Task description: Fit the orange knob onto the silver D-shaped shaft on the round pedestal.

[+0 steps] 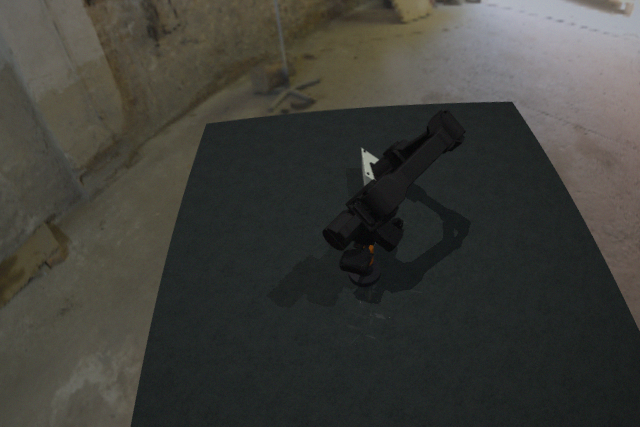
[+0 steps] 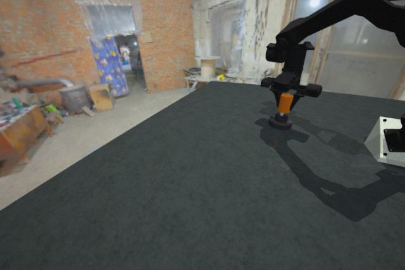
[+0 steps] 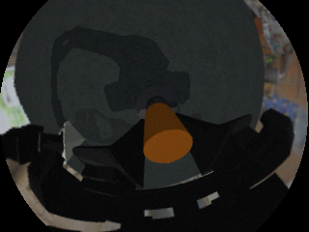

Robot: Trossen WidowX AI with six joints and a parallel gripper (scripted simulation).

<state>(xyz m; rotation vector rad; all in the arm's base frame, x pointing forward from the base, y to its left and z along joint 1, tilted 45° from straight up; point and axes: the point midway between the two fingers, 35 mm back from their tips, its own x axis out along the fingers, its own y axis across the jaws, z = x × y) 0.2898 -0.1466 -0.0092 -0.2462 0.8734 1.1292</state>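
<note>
The orange knob (image 1: 371, 251) (image 2: 285, 104) (image 3: 168, 140) is upright, with a slight tilt in the exterior view. My gripper (image 2: 285, 105) (image 3: 160, 119) is shut on it, one finger on each side. The dark round pedestal (image 1: 364, 278) (image 2: 280, 124) is directly below the knob; it also shows behind the knob in the wrist view. A small bit of the silver shaft (image 2: 281, 114) shows between the knob's bottom and the pedestal's collar. The knob's hole and the shaft's flat side are hidden, so their alignment cannot be told.
The dark table top (image 1: 258, 360) (image 2: 163, 195) carries the pedestal. The arm's pale base bracket (image 1: 367, 164) (image 2: 376, 144) stands behind the pedestal in the top view and to its right in the exterior view. The arm reaches over from there.
</note>
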